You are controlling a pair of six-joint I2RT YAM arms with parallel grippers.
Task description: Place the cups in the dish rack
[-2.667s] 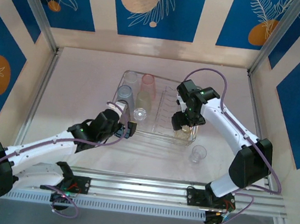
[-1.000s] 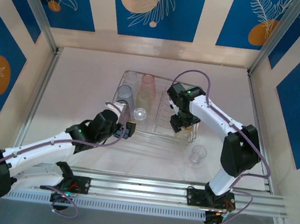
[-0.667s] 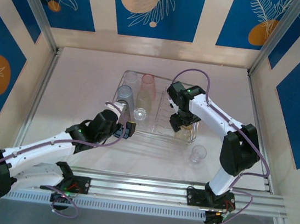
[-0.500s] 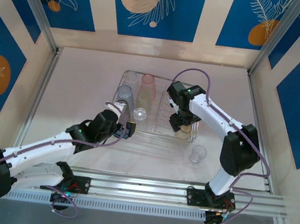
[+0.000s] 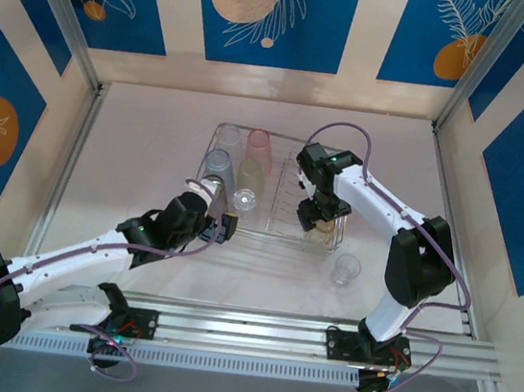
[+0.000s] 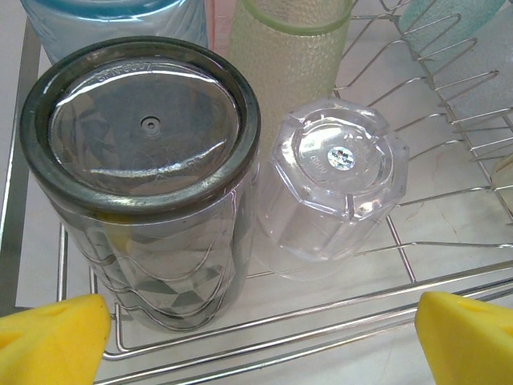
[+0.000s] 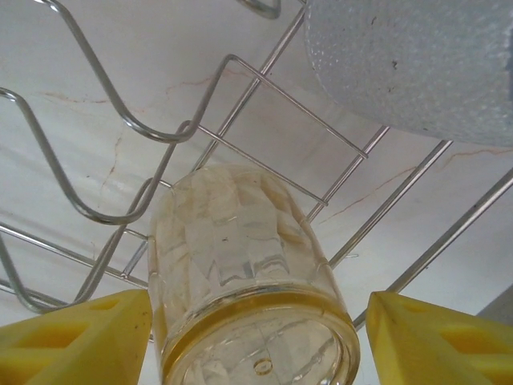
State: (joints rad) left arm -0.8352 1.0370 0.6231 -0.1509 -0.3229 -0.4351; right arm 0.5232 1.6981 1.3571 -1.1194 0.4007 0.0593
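R gripper (image 5: 312,216) at amber cup (image 7: 240,269), cup still in same place in rack (image 5: 281,195)

We note a pale tabletop (image 5: 143,142), faintly veined in reddish lines. Cream walls (image 5: 360,35) carry blue panels (image 5: 265,22) with white leaf drawings and orange discs. Aluminium posts (image 5: 64,10) stand at the far corners. A slotted rail (image 5: 254,330) runs along the near edge.
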